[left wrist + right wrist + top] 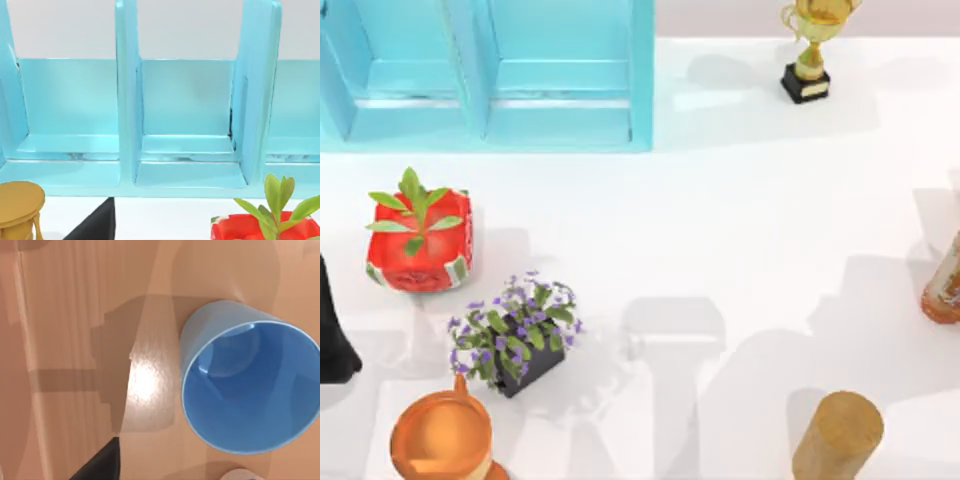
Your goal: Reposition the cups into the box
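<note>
Closest in, the right wrist view looks down into the blue cup [247,385], which stands upright and empty on a wood-toned surface. A dark tip of the right gripper [100,465] shows to one side of the cup, clear of it. Whether that claw is open or closed I cannot tell. A sliver of a pale rim [242,474] sits just beside the cup, too little of it to name.

The cup looks light and stiff, with smooth tapered walls that could slip upward out of a squeeze. I judge the safest hold is across the rim, one side inside and one outside, or around the body just below the mouth.

At the near edge of the table [740,230] stand a copper mug [440,435] and a wooden cylinder [838,435]. Farther on are a pot of purple flowers [515,335] and a red planter [420,240].

Farthest off, at the table's left, is the turquoise box [560,125], its compartments bare. The left gripper [95,225] faces it from short of the front wall, and its state cannot be told either. A gold trophy [810,50] stands far right.
</note>
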`<action>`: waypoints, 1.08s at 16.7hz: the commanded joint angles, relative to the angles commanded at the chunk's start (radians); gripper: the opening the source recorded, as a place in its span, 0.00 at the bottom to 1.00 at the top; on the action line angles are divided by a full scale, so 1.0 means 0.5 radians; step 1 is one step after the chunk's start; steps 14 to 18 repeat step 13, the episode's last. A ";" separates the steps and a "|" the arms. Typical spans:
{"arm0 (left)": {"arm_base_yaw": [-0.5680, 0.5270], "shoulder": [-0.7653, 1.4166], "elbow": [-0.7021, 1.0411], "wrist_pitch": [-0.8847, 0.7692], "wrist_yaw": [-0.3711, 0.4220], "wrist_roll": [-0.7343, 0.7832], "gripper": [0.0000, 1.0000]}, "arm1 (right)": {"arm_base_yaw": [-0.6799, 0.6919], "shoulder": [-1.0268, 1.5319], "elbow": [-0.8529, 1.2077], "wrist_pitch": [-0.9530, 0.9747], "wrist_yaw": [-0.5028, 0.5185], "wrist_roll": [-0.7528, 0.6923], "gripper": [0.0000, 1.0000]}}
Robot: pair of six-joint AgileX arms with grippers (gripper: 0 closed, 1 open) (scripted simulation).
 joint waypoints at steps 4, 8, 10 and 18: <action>0.000 0.000 0.000 0.000 0.000 0.000 1.00 | -0.007 0.004 0.257 -0.239 -0.006 0.000 1.00; 0.000 0.000 0.000 0.000 0.000 0.000 1.00 | -0.006 0.012 0.597 -0.575 -0.008 -0.008 1.00; 0.000 0.000 0.000 0.000 0.000 0.000 1.00 | -0.007 0.016 0.727 -0.707 -0.004 -0.010 1.00; 0.000 0.000 0.000 0.000 0.000 0.000 1.00 | -0.008 0.019 0.789 -0.771 0.001 -0.010 1.00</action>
